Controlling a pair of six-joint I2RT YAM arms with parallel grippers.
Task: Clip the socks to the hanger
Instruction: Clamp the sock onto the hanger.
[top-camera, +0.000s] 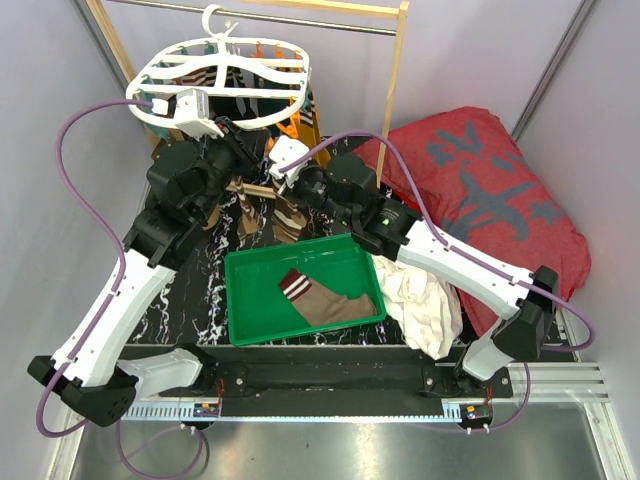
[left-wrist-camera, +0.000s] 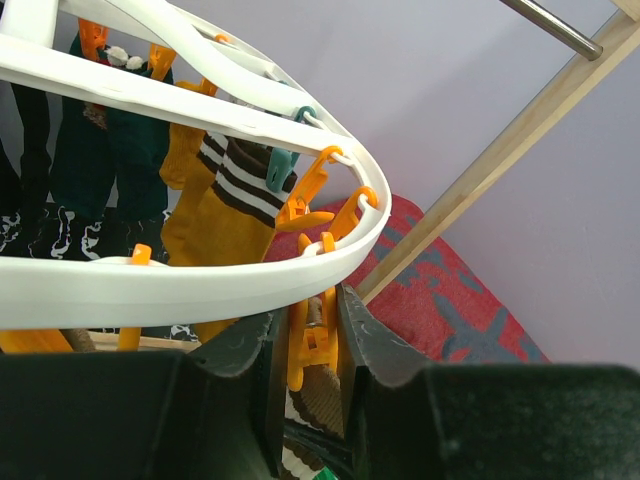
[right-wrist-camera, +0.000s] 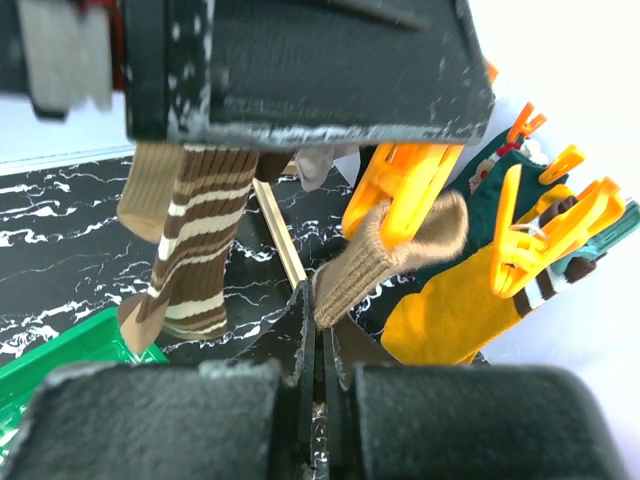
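The white hanger (top-camera: 222, 72) hangs from the rod at the back, with socks clipped under it. In the left wrist view my left gripper (left-wrist-camera: 310, 300) sits just under the hanger rim (left-wrist-camera: 200, 275), its jaws pressed on an orange clip (left-wrist-camera: 312, 335) with a tan ribbed sock (left-wrist-camera: 322, 395) behind it. In the right wrist view my right gripper (right-wrist-camera: 318, 300) is shut on the cuff of that tan sock (right-wrist-camera: 390, 250), which runs up into the orange clip (right-wrist-camera: 405, 190). A mustard sock (right-wrist-camera: 450, 305) and a brown striped sock (right-wrist-camera: 200, 245) hang beside it. Both grippers (top-camera: 255, 152) (top-camera: 275, 178) meet below the hanger.
A green tray (top-camera: 250, 275) near the arms holds a brown sock with striped cuff (top-camera: 325, 300). A white cloth (top-camera: 425, 300) lies to its right, with a big red cushion (top-camera: 490, 190) behind it. The wooden rack post (top-camera: 395, 90) stands beside the hanger.
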